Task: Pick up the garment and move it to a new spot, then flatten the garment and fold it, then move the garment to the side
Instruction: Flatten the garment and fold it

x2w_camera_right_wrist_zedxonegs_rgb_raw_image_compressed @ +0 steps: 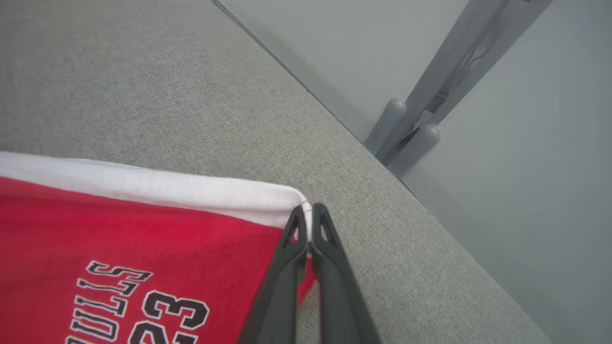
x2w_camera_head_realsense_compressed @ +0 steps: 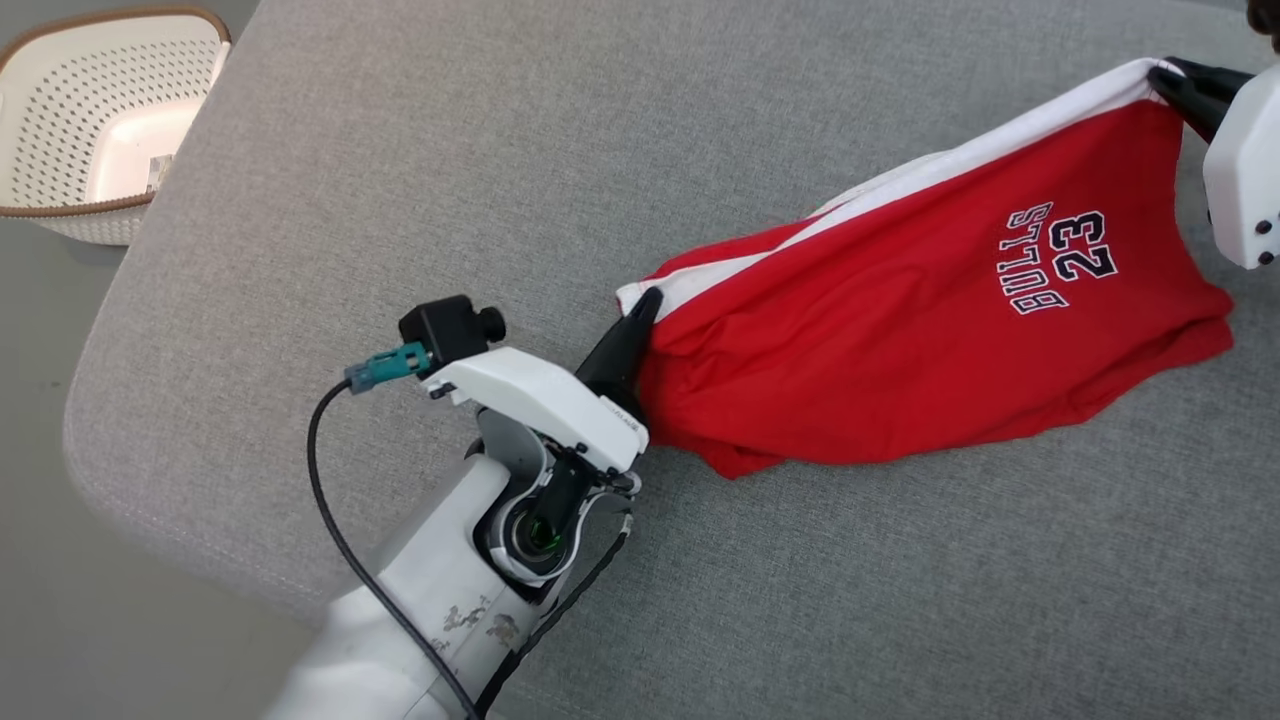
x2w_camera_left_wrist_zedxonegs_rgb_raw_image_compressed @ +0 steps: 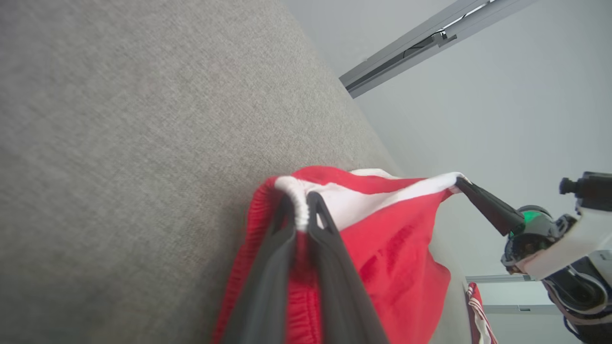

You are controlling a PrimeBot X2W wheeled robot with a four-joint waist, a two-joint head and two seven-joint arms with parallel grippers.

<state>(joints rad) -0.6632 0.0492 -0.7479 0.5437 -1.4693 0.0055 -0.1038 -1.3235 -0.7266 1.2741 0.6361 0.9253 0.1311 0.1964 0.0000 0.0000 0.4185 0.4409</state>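
A: Where are the red Bulls shorts (x2w_camera_head_realsense_compressed: 900,330)?
B: Stretched between both arms over the grey desk (x2w_camera_head_realsense_compressed: 500,150). The left wrist view shows the left jaws closed tight on the ribbed waistband; the right wrist view shows the right jaws pinching the white-striped hem corner.
A: Anything cut off?
B: The right arm (x2w_camera_head_realsense_compressed: 1240,180), at the head view's edge; the left forearm (x2w_camera_head_realsense_compressed: 430,600) reaches in from below

Head view high, wrist views close in.
The head camera looks steeply down on the grey fabric surface (x2w_camera_head_realsense_compressed: 500,150). The left wrist camera sits low, close behind its jaws, facing along the red shorts (x2w_camera_left_wrist_zedxonegs_rgb_raw_image_compressed: 382,248) towards the right gripper (x2w_camera_left_wrist_zedxonegs_rgb_raw_image_compressed: 460,182). The right wrist camera looks past its jaws at the shorts' corner; all three share the shorts.
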